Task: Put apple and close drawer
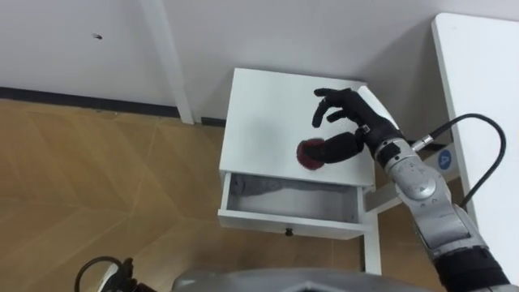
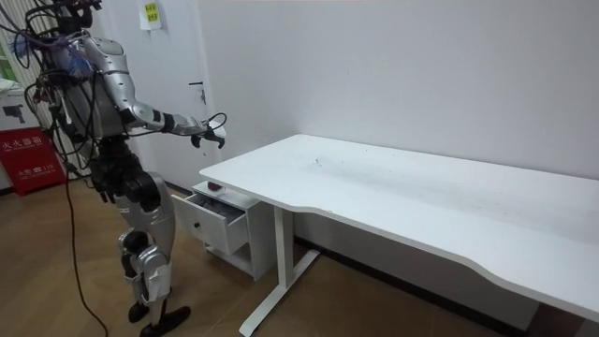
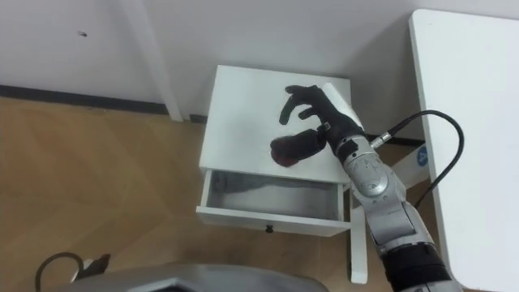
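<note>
cabinet (image 1: 259, 113): white, against the wall; top bare.
drawer (image 1: 284, 225): pulled out toward 6 o'clock; the inside looks empty as far as it shows.
apple (image 1: 309, 154): dark red, in mid-air, just let go, falling toward the open drawer. Not in the drawer yet.
right robot hand (image 1: 353, 118): at about 2 o'clock from the apple, fingers spread, gripping nothing. Thumb overlaps the apple in the eye views, but the room view puts the hand well above the cabinet, apart from the apple.
counter (image 1: 478, 81): big white one at 3 o'clock, not in use.
progress: apple picked up and just let go, I'd say; drawer ready.
left to do: apple to land in drawer, push drawer shut.
</note>
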You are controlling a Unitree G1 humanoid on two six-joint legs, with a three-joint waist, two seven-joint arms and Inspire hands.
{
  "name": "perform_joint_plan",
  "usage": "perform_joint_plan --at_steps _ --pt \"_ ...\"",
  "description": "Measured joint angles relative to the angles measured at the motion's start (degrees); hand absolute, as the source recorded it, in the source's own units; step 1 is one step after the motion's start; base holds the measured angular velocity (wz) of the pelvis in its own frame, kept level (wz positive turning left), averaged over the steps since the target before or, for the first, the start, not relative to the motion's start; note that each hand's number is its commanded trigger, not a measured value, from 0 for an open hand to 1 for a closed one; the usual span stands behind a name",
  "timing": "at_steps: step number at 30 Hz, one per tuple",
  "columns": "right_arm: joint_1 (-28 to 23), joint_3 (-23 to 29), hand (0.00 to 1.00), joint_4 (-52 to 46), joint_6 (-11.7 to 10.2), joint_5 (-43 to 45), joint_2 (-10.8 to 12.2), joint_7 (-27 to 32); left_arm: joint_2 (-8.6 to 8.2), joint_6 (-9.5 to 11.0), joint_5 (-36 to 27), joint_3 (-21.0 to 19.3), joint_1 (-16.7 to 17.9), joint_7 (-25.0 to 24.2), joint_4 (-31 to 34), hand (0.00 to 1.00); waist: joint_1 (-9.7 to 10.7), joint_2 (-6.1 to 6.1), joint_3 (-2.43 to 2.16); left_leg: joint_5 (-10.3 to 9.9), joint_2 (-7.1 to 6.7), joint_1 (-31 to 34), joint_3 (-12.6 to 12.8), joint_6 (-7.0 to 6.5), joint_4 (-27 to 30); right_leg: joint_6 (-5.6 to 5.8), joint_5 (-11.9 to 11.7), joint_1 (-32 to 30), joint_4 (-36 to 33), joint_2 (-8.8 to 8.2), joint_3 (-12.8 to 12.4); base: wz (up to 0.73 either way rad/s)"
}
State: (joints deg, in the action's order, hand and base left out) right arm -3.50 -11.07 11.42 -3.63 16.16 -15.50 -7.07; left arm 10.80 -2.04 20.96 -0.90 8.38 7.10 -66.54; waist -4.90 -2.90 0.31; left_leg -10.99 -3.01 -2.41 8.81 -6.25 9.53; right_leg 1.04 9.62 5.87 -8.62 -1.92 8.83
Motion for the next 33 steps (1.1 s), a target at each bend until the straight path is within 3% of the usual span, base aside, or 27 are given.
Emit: perform_joint_plan --at_steps 6,20,29,33 --pt "-0.6 -0.9 0.00 2.7 0.0 0.0 0.0 0.1 -0.02 -0.1 0.0 0.1 0.1 0.0 0.0 0.00 -0.1 -0.31 -0.15 0.0 -0.02 0.0 -0.2 0.00 0.0 0.00 0.0 0.1 0.0 0.01 0.0 0.00" --pt "-1.1 -1.1 0.00 6.8 0.0 0.4 0.0 -0.1 -0.03 -0.5 0.0 0.1 0.2 -1.3 0.2 0.00 0.2 -0.40 -0.01 0.0 -0.03 0.0 -0.2 0.00 0.1 0.00 0.0 0.0 0.0 -0.07 0.9 0.00" --pt "-2.5 -0.5 0.00 18.6 -0.2 -1.7 1.1 2.7 -0.19 -0.5 0.0 -0.1 2.0 -1.1 1.2 0.00 0.7 -0.53 0.06 0.0 -0.13 0.2 -0.9 0.00 0.1 0.00 0.0 -0.1 0.0 -0.10 0.7 0.04" --pt "-3.7 3.5 0.00 26.7 -1.0 -6.1 2.6 6.4 -0.43 -0.4 0.0 -0.4 3.0 -0.1 1.4 0.00 1.9 0.15 -0.26 -0.1 -0.35 0.2 -1.2 -0.11 0.1 0.07 0.0 0.0 -0.1 -0.34 1.0 0.03"
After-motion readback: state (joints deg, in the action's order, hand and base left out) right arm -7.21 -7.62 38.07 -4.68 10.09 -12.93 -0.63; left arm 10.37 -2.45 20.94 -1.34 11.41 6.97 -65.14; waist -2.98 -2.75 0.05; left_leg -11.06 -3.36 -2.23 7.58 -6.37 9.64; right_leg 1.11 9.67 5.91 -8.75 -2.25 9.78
